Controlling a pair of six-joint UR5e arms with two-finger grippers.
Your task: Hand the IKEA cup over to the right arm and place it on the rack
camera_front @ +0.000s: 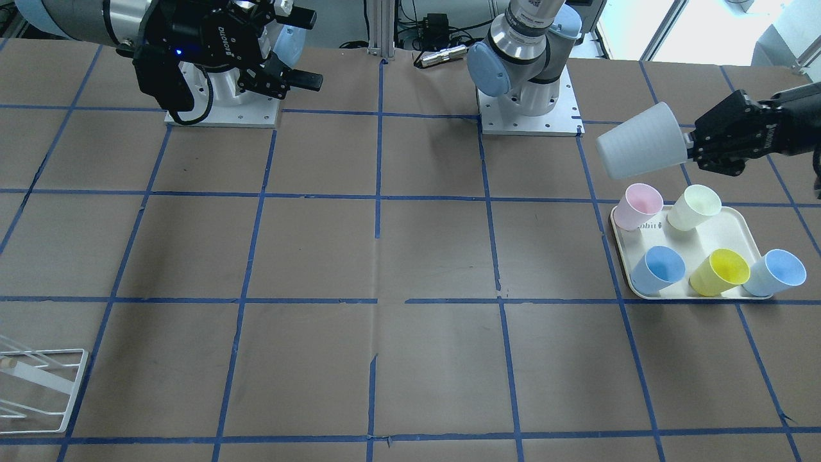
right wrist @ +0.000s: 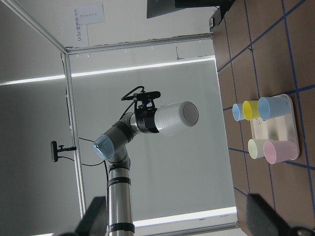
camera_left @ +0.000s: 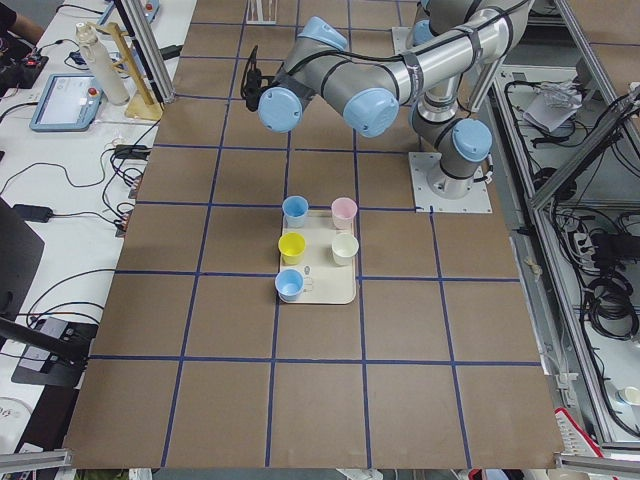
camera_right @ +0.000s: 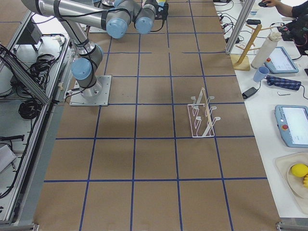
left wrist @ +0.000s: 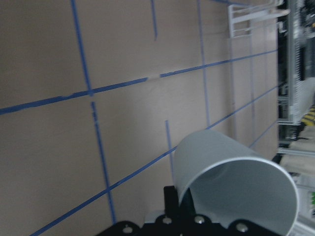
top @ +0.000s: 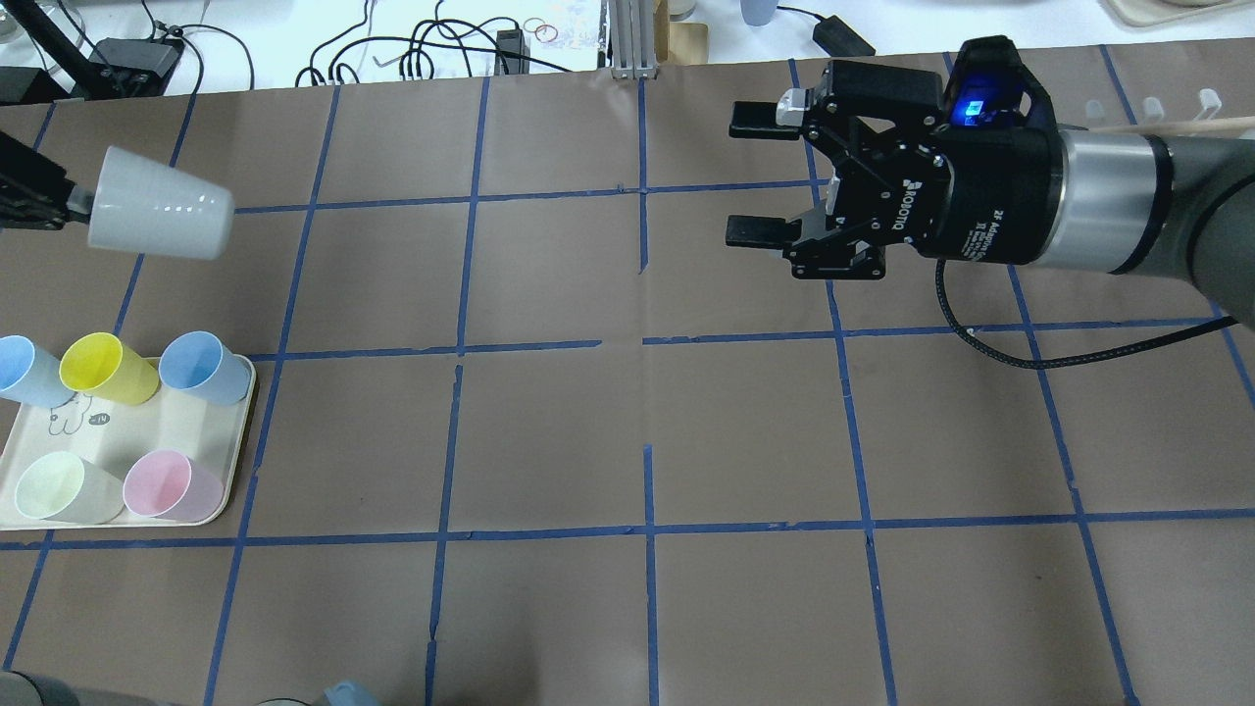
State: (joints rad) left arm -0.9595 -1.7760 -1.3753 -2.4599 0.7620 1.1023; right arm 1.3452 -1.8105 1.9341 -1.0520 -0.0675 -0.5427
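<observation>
The IKEA cup is pale grey and is held on its side in the air, base pointing toward the table's middle. My left gripper is shut on its rim at the far left edge. In the front view the cup and left gripper hang above the tray. The left wrist view shows the cup's open mouth. My right gripper is open and empty, raised, facing the cup from well across the table. The white wire rack stands on the right side.
A cream tray holds two light blue cups, a yellow one, a cream one and a pink one, below the held cup. The arm bases stand at the table's back edge. A black cable hangs from the right wrist.
</observation>
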